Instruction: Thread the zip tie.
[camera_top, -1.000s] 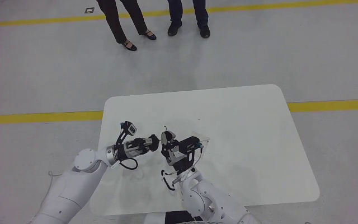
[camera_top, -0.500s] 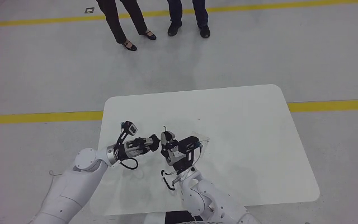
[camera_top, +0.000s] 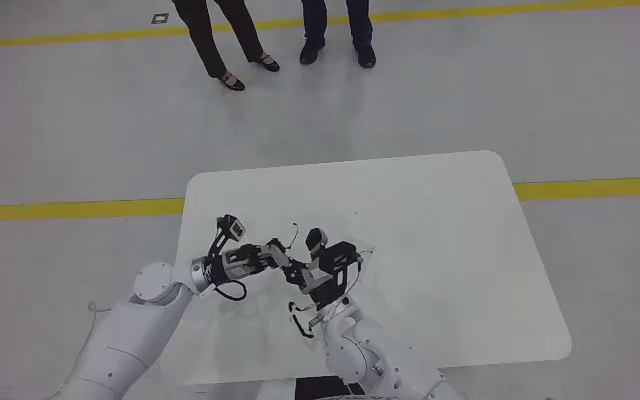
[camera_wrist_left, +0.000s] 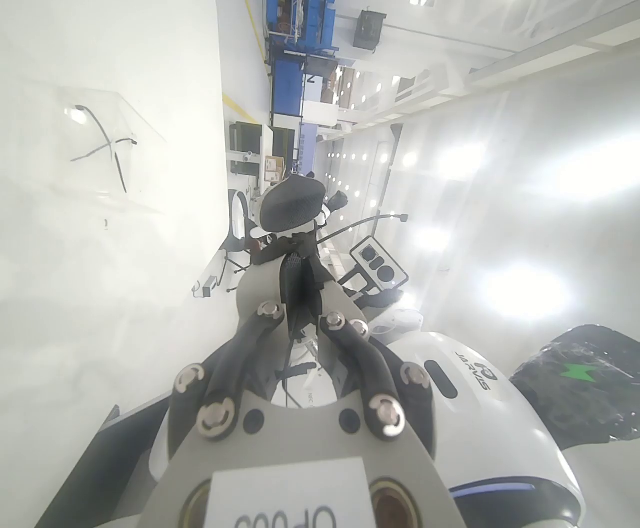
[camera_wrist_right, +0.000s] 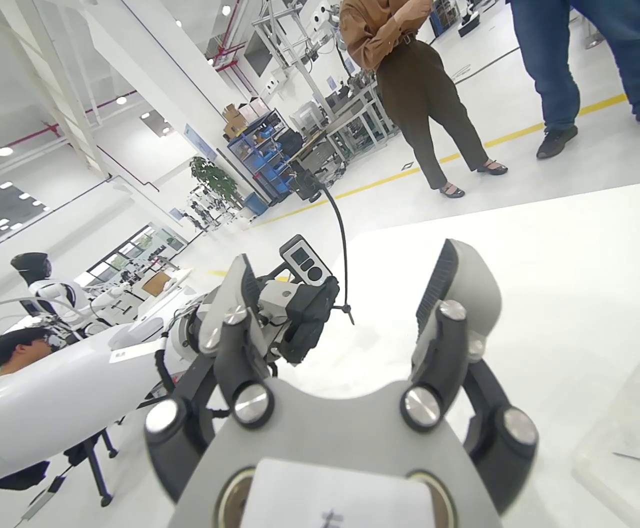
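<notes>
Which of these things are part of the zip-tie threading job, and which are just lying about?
In the job: zip tie; left tool gripping it; right tool, open.
Lying about: clear tray; loose ties in it; white table.

Little of the print can be made out. A white label (camera_wrist_left: 287, 492) on the mount behind the left claw (camera_wrist_left: 295, 240) carries dark characters, cut off at the view's edge. The white arm shell (camera_wrist_left: 500, 425) nearby bears a short dark logo word, and a black wrapped part (camera_wrist_left: 550, 400) bears a green bolt-shaped mark (camera_wrist_left: 580, 371). Behind the right claw (camera_wrist_right: 345, 270) sits a second label (camera_wrist_right: 340, 495) — one dark character, half cut off. A small white tag (camera_wrist_right: 122, 354) is too small to read.
</notes>
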